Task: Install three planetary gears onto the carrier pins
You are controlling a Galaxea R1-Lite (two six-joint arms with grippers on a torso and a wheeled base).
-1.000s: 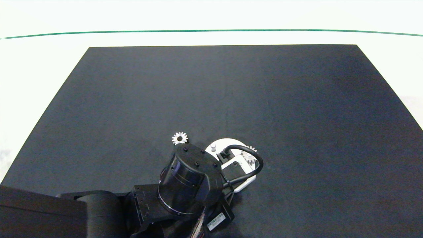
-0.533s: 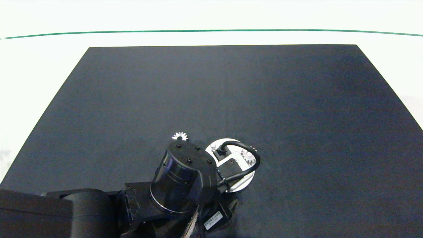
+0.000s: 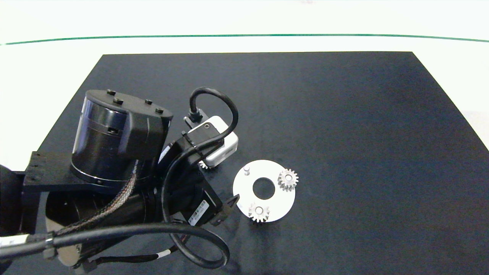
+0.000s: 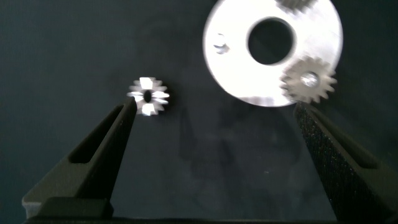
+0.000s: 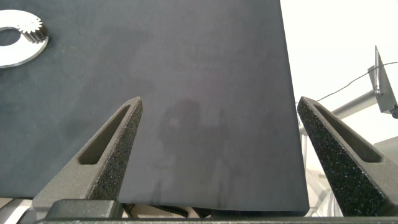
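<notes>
The white carrier disc (image 3: 244,187) lies on the black mat. One planetary gear (image 3: 288,180) sits on its right pin and another (image 3: 259,212) on its near pin. The far-left carrier pin (image 3: 246,168) is bare. A third gear (image 4: 149,96) lies loose on the mat left of the disc, mostly hidden under the wrist camera in the head view. My left gripper (image 4: 214,111) hangs open above the mat between the loose gear and the disc, holding nothing. My right gripper (image 5: 219,102) is open and empty over the mat's right edge.
The black mat (image 3: 344,114) covers most of the white table; its edges show on all sides. The left arm's thick body (image 3: 114,137) and cables (image 3: 198,244) fill the near-left part of the mat.
The left arm rose and drew back to the left off the disc. A gear now shows seated on the near pin, and the loose gear is now under the wrist camera.
</notes>
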